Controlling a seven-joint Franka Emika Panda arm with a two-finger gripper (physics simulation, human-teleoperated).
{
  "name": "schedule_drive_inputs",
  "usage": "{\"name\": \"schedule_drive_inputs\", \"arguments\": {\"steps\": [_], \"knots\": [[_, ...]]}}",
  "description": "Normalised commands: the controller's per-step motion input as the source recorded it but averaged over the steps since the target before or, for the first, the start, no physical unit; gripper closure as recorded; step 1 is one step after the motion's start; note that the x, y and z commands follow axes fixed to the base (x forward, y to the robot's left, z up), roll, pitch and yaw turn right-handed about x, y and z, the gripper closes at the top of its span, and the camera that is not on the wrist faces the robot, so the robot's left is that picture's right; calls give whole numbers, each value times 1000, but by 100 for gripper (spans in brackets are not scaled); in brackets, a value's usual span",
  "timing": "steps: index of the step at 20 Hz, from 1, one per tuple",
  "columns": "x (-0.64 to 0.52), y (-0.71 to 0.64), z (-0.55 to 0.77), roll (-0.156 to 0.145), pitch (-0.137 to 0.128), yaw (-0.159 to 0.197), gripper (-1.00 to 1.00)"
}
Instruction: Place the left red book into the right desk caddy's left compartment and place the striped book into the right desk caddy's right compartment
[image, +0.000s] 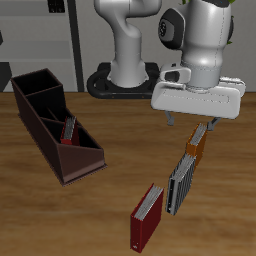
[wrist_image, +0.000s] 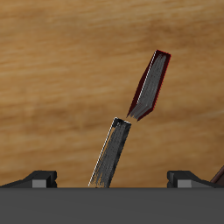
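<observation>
- The tool (image: 191, 122) hangs above the surface (image: 110, 215) with its jaws spread wide and nothing between them; it is released and empty.
- The striped book (image: 182, 181) stands on its edge on the surface, in a loose end-to-end row: an orange book (image: 197, 148) at its far end, a red book (image: 147, 217) at its near end.
- A second red book (image: 68, 130) stands inside the right desk caddy (image: 45, 120), towards its low-walled near end. Whether that section is the left compartment cannot be told for certain. If it is, the red half of the task looks done and the striped book is the next thing to fetch.
- The relation that matters: the striped book lies below the tool and slightly nearer the front edge. Its long axis runs near-to-far, a little slanted.
- In the wrist view the striped book's (wrist_image: 109, 157) end shows between the two fingers of the tool (wrist_image: 112, 181) and stretches away towards the red book (wrist_image: 150, 86).
- The jaws therefore stand across the book's thin side, nearly square to its length, which suits a pinch on the covers.
- Judgement: a short shift towards the near edge to centre over the book, a small twist to match the slant, then a straight descent.
- The right compartment (image: 32, 92), the tall far end of the caddy, lies well apart across the surface.
</observation>
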Motion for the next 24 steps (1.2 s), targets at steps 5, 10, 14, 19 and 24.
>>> {"name": "schedule_drive_inputs", "arguments": {"steps": [5, 10, 14, 19, 24], "knots": [[1, -7, -348, -11, -15, -28, -100], [-50, 117, -284, 27, -1, -15, -100], [10, 26, -286, 14, 15, -26, -100], [69, -58, -42, 2, 22, -31, -100], [179, -117, 108, 9, 36, -24, -100]]}}
